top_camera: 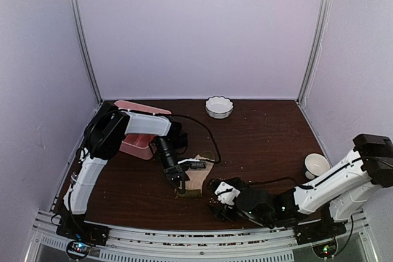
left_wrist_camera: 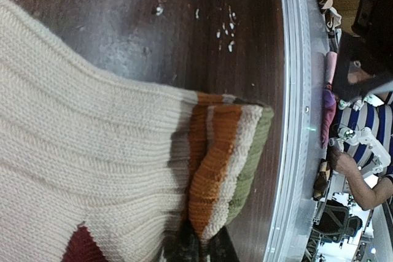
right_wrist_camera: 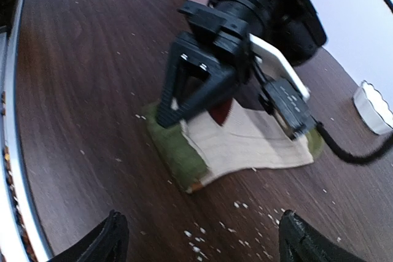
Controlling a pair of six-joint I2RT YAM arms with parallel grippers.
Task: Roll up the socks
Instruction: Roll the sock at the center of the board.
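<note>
Rolling looks barely begun: the socks lie mostly flat near the counter's centre, the left claw clamped shut on their striped cuff at 7 o'clock, and the right claw gapes empty at 4 o'clock.

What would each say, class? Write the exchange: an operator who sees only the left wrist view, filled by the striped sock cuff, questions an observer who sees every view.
Operator: Where is the right gripper?
Observer: The right gripper is open and low, facing the sock without touching it.
Operator: What else is out there?
Observer: A white bowl sits by the far edge.
</note>
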